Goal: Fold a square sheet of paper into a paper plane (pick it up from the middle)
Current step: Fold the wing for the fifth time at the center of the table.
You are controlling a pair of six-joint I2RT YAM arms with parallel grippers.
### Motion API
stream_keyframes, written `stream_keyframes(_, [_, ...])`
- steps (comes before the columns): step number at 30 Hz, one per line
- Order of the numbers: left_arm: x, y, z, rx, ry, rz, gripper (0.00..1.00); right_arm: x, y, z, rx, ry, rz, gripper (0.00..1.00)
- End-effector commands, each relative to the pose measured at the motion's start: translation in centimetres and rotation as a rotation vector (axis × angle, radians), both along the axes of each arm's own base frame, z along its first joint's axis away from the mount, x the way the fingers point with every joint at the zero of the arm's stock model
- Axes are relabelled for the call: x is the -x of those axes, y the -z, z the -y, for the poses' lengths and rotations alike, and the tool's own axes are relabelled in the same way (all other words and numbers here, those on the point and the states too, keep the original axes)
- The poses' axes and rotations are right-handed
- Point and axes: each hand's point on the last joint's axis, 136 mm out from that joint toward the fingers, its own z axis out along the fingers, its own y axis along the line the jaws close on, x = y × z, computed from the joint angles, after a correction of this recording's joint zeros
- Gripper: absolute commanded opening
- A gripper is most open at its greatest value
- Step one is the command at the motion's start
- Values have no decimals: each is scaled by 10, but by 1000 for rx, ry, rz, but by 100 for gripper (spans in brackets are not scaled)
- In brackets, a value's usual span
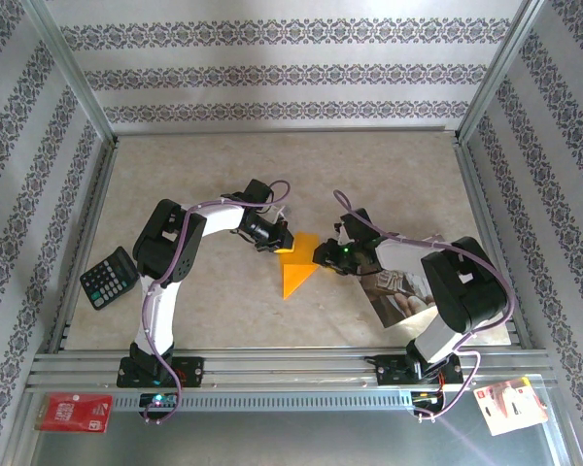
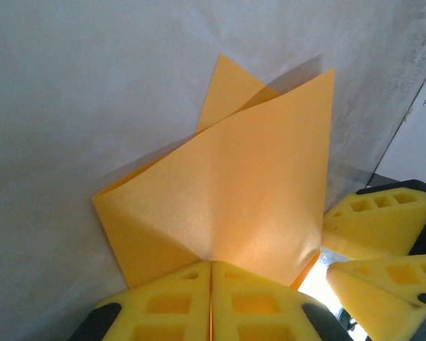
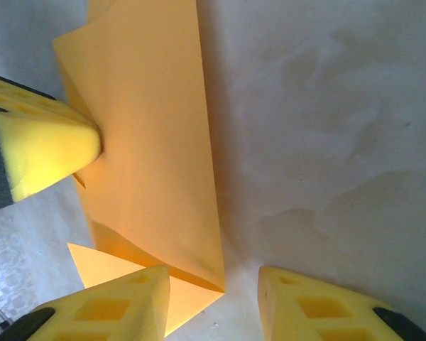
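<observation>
Two wrist views settled what the arms hid from above: left gripper (image 2: 211, 273) clamped on the folded bright orange paper sheet (image 2: 227, 206) mid-table, right gripper (image 3: 214, 284) parted, holding nothing (black pocket calculator (image 1: 109, 277) sat well left).

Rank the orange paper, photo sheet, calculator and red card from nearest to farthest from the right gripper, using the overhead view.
1. orange paper: at the right gripper fingertips, just to its left.
2. photo sheet: close by on the right, behind the gripper.
3. calculator: far over on the left side.
4. red card: bottom-left corner of the view.
</observation>
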Motion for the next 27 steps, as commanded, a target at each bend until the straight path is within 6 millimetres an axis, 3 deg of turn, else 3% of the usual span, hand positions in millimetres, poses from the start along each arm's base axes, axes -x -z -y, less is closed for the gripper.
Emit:
stream_keyframes(1, [14, 25, -18, -77, -3, -73, 8, -7, -6, -10, -56, -15, 31, 38])
stream_keyframes(15, [13, 24, -19, -87, -6, -67, 7, -9, 1, -5, -68, 4, 26, 34])
stream_keyframes(27, [6, 13, -16, -72, -18, -40, 10, -8, 0, -5, -83, 19, 27, 6])
